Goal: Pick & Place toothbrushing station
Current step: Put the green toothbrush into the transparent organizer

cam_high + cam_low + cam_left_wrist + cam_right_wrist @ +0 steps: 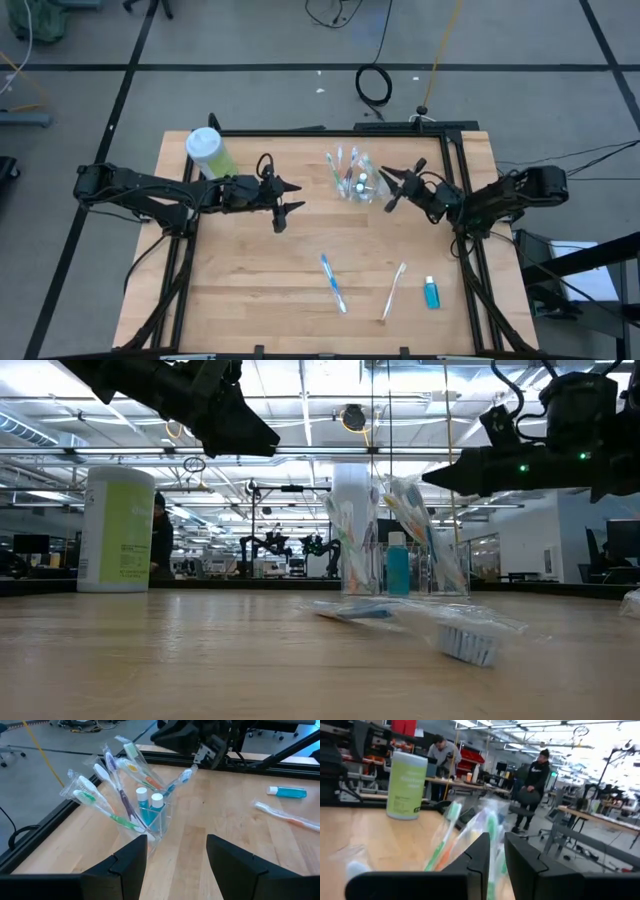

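The right gripper (392,189) hangs just beside the small clear plastic cup (358,187) at the far middle of the light wooden table (250,290), its two dark fingers (482,851) only a narrow slit apart and gripping nothing, with wrapped toothbrush heads directly ahead of them. The cup stands upright, holding a fan of thin wrapped toothbrushes (107,795) and two white-capped teal tubes (149,807). The left gripper (283,201) waits in the air on the cup's other side, a little off it, its fingers (131,860) spread wide and empty. Nearer the front edge lie the things not yet placed: a blue toothbrush (333,283), a white toothbrush (393,290) beside it and, just right of that, a third teal tube (431,293). A tall green bottle with a white cap (209,152) stands apart at the far left. The step looks like the right gripper working at the cup and its toothbrushes; the next move would call for staying level at the cup, moving in toward its toothbrushes and closing there.
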`<action>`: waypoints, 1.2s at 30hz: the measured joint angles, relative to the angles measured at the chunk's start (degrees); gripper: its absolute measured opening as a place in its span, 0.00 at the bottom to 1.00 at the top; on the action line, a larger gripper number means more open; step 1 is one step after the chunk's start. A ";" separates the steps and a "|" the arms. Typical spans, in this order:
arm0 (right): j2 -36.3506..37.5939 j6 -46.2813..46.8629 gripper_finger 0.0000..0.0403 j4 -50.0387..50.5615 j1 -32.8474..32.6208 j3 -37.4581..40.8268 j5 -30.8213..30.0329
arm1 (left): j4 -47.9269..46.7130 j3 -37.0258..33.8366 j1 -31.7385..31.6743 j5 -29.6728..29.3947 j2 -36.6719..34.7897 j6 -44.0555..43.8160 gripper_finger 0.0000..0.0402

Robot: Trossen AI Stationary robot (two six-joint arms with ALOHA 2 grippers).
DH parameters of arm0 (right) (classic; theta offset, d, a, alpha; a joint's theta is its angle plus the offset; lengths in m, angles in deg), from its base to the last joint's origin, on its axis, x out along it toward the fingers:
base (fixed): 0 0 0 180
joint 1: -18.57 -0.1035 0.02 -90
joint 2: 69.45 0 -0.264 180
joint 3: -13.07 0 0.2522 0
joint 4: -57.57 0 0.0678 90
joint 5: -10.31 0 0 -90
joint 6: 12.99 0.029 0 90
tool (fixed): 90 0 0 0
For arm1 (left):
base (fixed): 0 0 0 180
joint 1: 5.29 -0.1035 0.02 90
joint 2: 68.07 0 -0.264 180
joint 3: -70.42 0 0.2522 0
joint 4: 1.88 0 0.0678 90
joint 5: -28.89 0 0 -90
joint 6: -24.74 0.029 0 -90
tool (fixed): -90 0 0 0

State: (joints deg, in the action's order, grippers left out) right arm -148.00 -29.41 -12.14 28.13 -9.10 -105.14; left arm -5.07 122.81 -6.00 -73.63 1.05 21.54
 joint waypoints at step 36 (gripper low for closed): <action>-0.89 7.33 0.24 18.12 8.09 -7.06 9.22 | 0.31 0.00 0.00 -0.02 0.00 0.24 0.53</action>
State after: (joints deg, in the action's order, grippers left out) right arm -148.89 -22.07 5.97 36.22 -16.16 -95.92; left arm -4.77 122.81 -6.00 -73.65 1.05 21.78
